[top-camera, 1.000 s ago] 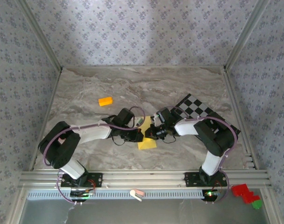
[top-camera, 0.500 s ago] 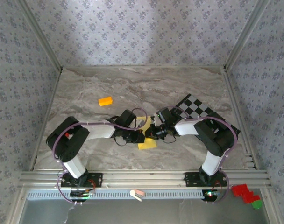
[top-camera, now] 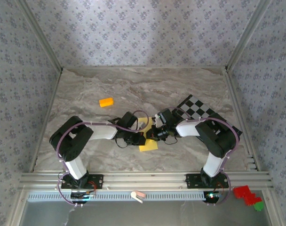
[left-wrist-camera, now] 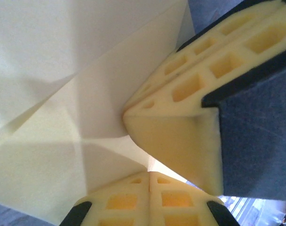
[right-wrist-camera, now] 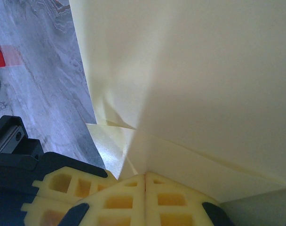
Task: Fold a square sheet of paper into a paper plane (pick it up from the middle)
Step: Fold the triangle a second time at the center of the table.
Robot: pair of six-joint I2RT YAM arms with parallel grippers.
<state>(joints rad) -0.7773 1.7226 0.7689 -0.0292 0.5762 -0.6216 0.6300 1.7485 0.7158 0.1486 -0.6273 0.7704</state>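
Observation:
The square sheet of paper [top-camera: 148, 145], pale yellow and creased, is held above the table's middle between both grippers. My left gripper [top-camera: 141, 137] comes in from the left and is shut on the sheet. In the left wrist view its closed fingertips [left-wrist-camera: 129, 200] pinch a folded edge of the sheet [left-wrist-camera: 63, 94], with the other gripper's foam fingers [left-wrist-camera: 180, 89] close on the right. My right gripper [top-camera: 152, 133] meets it from the right, shut on a crease of the sheet [right-wrist-camera: 204, 84]. Several folds run up from the closed right gripper [right-wrist-camera: 145, 175].
A small orange block [top-camera: 106, 102] lies on the marble table [top-camera: 96, 80] to the back left. A black-and-white checkered board [top-camera: 199, 110] lies at the right, partly under the right arm. Patterned walls close in three sides.
The left arm's elbow has swung right and forward, and its gripper has come down slightly. The right arm and the paper have hardly moved. Both grippers stayed shut.

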